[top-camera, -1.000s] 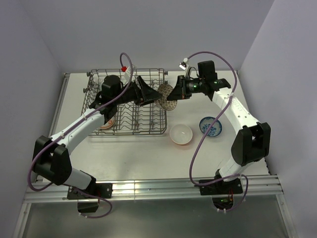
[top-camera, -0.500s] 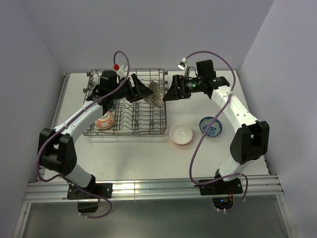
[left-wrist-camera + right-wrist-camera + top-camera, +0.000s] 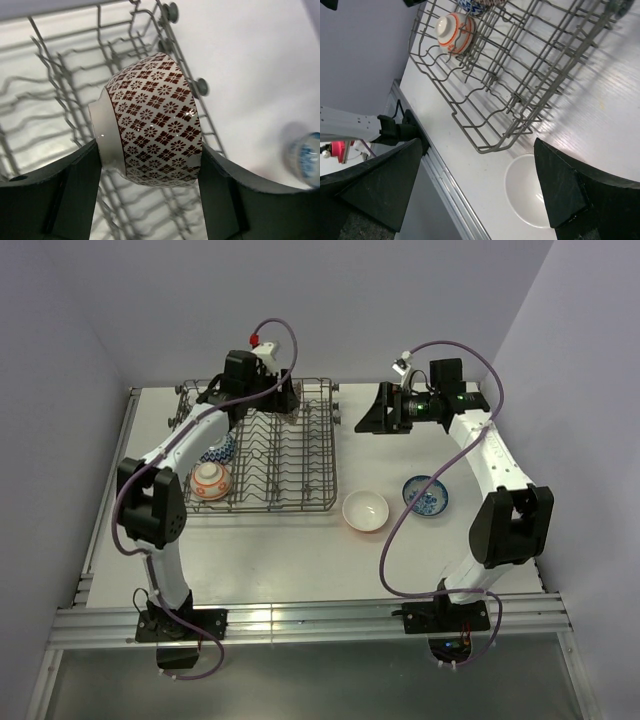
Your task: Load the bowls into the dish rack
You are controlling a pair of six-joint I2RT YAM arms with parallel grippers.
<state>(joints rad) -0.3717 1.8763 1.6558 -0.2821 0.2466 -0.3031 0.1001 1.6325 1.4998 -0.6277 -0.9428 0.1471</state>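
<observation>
1. The red-patterned bowl was glossy ceramic, its white ground covered with small dark-red diamond motifs and ending in a plain white foot ring. It lay on its side in the left pincer. One matte black finger pressed the foot at 9 o'clock and the other pressed the patterned wall at 3 o'clock.
2. The bowl hung over the far end of the dish rack. Whether it touched any wire could not be told.
3. The rack was a rectangular basket of thin grey metal wire with rows of upright tines. It sat toward 10 o'clock on the smooth white worktop.
4. In the rack's 8 o'clock corner an orange-banded bowl, round and white, leaned among the tines with its foot showing. A blue-patterned bowl sat just at 12 o'clock of it, partly hidden by the left arm.
5. Off the rack's 4 o'clock corner a white bowl stood upright on the worktop, its inside plain and smooth. At 3 o'clock of it, near but apart, stood a blue-and-white bowl.
6. The right pincer was spread wide and held nothing. It hovered at 2 o'clock of the rack, its dark wedge-shaped fingers well apart.
</observation>
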